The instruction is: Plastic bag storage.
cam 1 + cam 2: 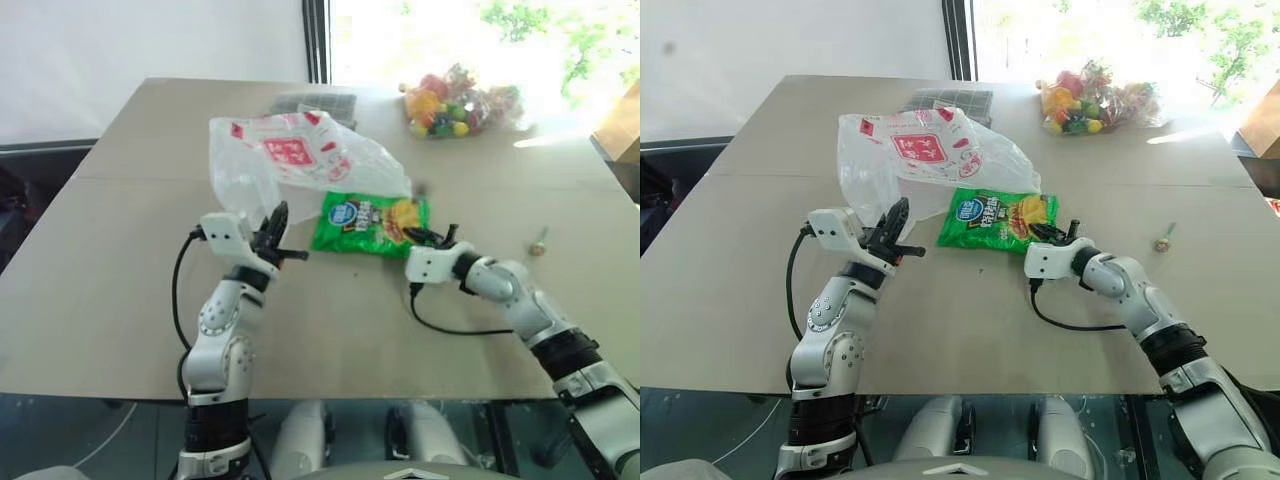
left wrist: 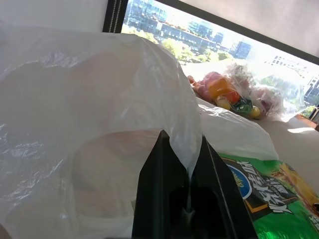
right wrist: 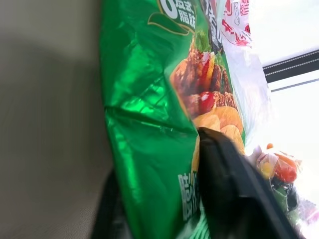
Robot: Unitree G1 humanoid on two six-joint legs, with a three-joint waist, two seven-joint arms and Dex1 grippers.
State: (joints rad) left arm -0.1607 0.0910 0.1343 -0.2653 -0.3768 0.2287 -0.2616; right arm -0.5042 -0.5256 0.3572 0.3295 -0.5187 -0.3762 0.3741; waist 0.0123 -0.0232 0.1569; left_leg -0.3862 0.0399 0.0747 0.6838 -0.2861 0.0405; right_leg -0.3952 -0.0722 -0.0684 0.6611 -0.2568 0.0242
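Tan table by a bright window: the plastic bag [image 1: 290, 160] sits mid-table, feather-light, floppy and slippery, so grab bunched film like the left gripper [image 1: 272, 238], clamped on its near edge, while the right gripper [image 1: 432, 238] closes on the green snack packet [image 1: 368, 224].

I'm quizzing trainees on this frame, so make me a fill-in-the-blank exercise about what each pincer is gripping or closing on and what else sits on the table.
1. The left pincer is shut on the edge of the ____ plastic bag.
2. The right pincer is closing on the ____ snack packet.
3. The clear bag of colourful sweets lies at the table's ____ edge, by the window.

Missing words: white; green; far
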